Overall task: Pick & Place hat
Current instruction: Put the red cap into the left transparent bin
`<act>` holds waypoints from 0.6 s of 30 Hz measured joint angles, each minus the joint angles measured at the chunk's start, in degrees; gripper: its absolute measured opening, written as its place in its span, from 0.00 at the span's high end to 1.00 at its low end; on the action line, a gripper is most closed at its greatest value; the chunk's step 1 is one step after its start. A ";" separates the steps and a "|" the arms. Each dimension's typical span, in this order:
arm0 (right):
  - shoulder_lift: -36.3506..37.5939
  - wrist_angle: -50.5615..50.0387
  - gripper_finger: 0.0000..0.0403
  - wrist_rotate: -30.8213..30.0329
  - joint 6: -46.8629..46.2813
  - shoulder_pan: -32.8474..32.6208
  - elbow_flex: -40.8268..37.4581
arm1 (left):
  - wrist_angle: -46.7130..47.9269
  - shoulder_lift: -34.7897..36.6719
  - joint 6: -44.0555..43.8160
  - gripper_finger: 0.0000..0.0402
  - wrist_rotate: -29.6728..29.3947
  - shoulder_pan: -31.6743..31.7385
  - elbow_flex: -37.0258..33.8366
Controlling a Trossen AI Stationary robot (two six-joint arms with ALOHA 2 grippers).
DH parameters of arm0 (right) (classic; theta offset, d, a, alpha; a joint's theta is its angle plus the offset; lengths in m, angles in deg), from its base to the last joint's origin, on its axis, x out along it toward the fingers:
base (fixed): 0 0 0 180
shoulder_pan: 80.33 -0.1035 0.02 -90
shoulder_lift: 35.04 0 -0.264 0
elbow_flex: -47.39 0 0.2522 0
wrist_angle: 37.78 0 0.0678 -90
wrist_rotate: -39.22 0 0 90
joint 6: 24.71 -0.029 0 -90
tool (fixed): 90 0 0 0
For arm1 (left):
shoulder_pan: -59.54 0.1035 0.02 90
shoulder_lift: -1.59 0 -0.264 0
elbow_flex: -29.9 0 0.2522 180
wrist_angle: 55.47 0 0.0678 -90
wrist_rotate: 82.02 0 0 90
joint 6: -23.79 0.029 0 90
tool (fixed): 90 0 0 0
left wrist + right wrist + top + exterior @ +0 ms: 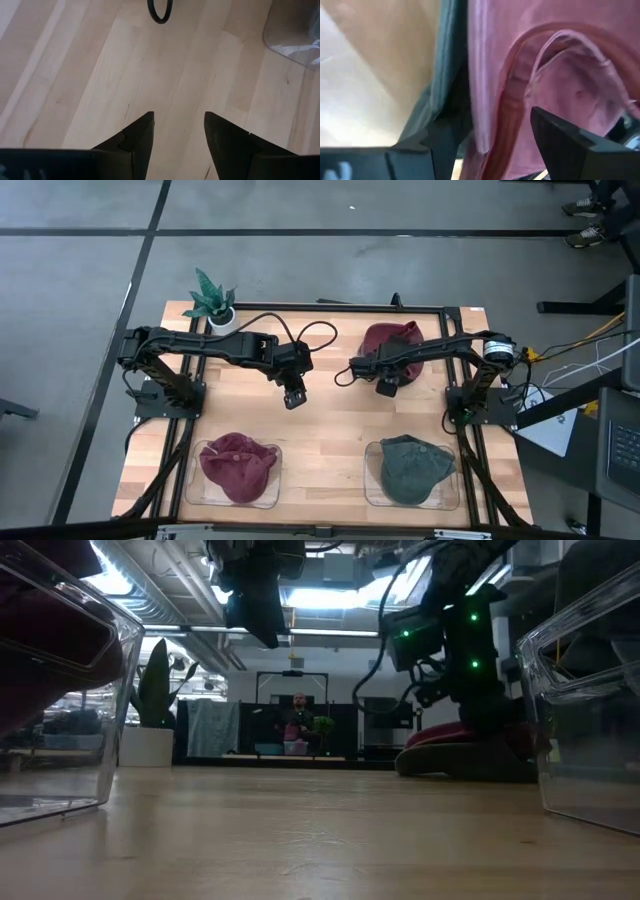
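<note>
Watching right gripper: my fingers stand apart, straddling the near edge of the maroon hat at the table's far right, not clamped.
Left gripper: fingers apart, nothing between them, above bare wood mid-table.
Near trays: red hat left, green hat right.

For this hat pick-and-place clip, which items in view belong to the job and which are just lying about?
Job:
- maroon cloth hat at the table's back, under the right gripper
- two clear plastic trays: one holding a maroon hat, one holding a green hat

Lying about:
- potted green plant
- left gripper, open over bare wood
</note>
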 joint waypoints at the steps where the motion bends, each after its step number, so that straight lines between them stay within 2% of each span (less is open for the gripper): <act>1: 0.01 0.56 0.42 -0.87 0.27 0.00 0.01 | 0.00 0.00 0.00 0.58 0.00 0.00 0.00; 7: 0.02 4.43 0.54 -2.19 3.37 0.00 2.01 | 0.00 0.00 0.02 0.58 0.00 0.00 0.00; 18: 0.04 7.40 0.91 0.50 4.64 2.77 2.08 | 0.00 0.00 -0.02 0.58 0.00 0.00 0.00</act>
